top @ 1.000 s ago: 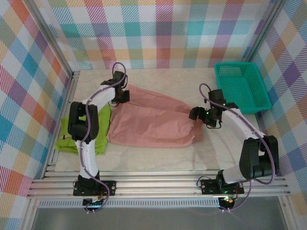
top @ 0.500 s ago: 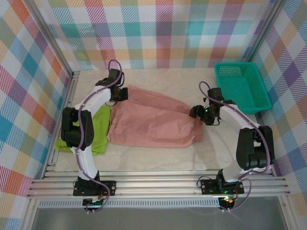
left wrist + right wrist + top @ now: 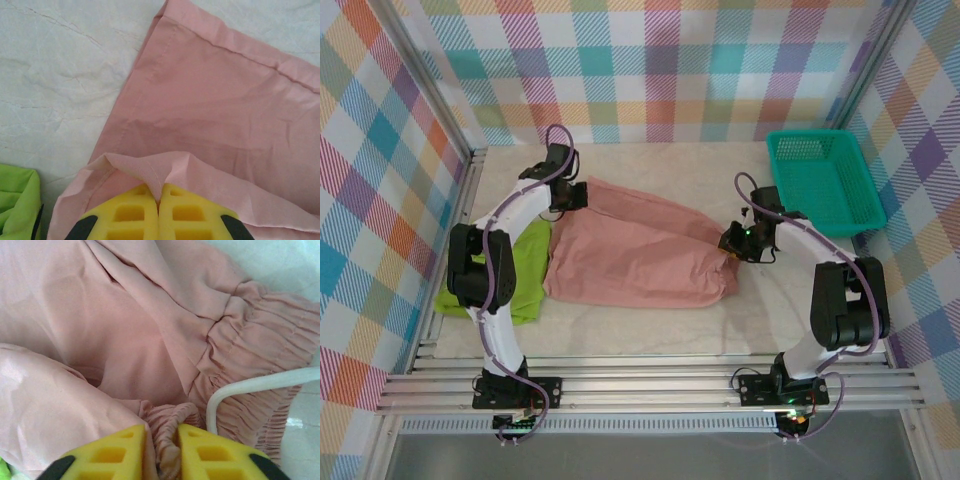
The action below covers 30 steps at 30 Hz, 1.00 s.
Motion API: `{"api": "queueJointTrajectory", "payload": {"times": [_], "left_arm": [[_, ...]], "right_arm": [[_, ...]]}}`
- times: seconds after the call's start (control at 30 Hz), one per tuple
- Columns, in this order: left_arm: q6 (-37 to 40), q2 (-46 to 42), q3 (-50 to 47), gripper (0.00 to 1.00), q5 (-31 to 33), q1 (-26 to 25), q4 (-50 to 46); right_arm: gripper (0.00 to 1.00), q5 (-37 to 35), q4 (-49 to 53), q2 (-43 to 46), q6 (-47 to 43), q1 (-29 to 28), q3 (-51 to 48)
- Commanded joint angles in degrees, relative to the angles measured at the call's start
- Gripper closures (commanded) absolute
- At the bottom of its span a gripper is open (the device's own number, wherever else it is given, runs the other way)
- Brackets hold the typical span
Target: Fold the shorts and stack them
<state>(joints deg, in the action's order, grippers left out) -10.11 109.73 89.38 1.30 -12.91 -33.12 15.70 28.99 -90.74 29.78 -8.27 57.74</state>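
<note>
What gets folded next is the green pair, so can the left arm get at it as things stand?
Probably not yet: the green shorts lie close beside that arm, but its left hand is shut on the edge of the pink shorts.

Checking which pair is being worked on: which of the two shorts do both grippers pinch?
The pink shorts: the left gripper pinches an edge fold, the right gripper its waistband. The green shorts lie ungripped.

The salmon pink shorts are looking dusty and plain, the lime green shorts are glowing, the basket is showing teal mesh, the walls are rocking pastel rainbow plaid, and the worktop is looking creamy white.
</note>
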Motion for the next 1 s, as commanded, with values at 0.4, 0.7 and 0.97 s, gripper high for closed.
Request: {"api": "queueJointTrajectory", "payload": {"times": [0.4,0.7,0.97], "left_arm": [[-2.3,-17.0,7.1,1.0,0.0,0.9,-2.4],[-2.5,-24.4,10.4,1.0,1.2,0.8,-5.0],[-2.7,-30.4,12.0,1.0,1.5,0.8,-7.9]], "right_arm": [[0.93,-5.3,7.5,13.7,-0.1,0.2,2.6],[0.94,-6.5,11.5,21.6,-0.4,0.2,5.3],[0.95,-7.0,15.9,27.4,0.0,0.2,6.9]]}}
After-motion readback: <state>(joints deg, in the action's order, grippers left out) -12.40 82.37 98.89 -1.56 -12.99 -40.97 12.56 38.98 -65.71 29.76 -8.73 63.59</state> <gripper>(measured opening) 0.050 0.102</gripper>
